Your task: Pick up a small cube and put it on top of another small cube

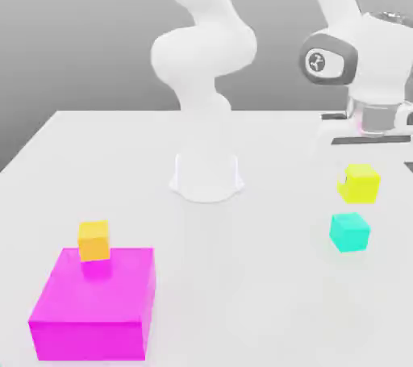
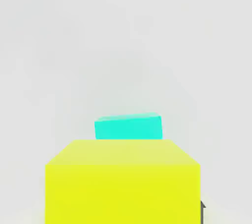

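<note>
A white robot arm rises from a round base near the middle of a pale grey bench [image 1: 266, 309]. Its wrist reaches over to the exterior view's right, where the end effector [image 1: 359, 165] points down and is closed on a small, matte, bright yellow cube [image 1: 359, 183]. The yellow cube hangs in the air, clear of the bench surface.

Just below it in the exterior view, and apart from it, sits a small teal cube [image 1: 349, 231] of about the same size, resting on the bench.

In the hand view, the yellow cube [image 2: 123, 181] sits large and close, with the teal cube [image 2: 128, 127] partly visible beyond its far edge.

On the exterior view's left, well apart from the two cubes, a large magenta block [image 1: 97, 305] lies on the bench. A small orange cube [image 1: 93, 241] rests on top of it, near its back edge.
</note>
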Available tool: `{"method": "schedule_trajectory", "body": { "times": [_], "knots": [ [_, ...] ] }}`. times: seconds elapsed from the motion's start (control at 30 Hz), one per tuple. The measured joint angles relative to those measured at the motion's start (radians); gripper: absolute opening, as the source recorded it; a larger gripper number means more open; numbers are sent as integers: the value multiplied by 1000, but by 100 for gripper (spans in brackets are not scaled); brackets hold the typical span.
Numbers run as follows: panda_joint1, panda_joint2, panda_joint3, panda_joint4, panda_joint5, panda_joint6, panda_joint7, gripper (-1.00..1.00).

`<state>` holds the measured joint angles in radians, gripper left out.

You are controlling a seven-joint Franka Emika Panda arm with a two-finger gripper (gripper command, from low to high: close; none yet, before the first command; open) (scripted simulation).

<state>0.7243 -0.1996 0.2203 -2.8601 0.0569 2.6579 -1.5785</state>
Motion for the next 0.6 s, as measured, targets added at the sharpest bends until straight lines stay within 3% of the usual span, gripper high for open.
{"method": "schedule_trajectory", "body": {
  "times": [0.6],
  "knots": [
    [-65, 154, 23, 2, -166, 122, 112, -100]
  ]
}}
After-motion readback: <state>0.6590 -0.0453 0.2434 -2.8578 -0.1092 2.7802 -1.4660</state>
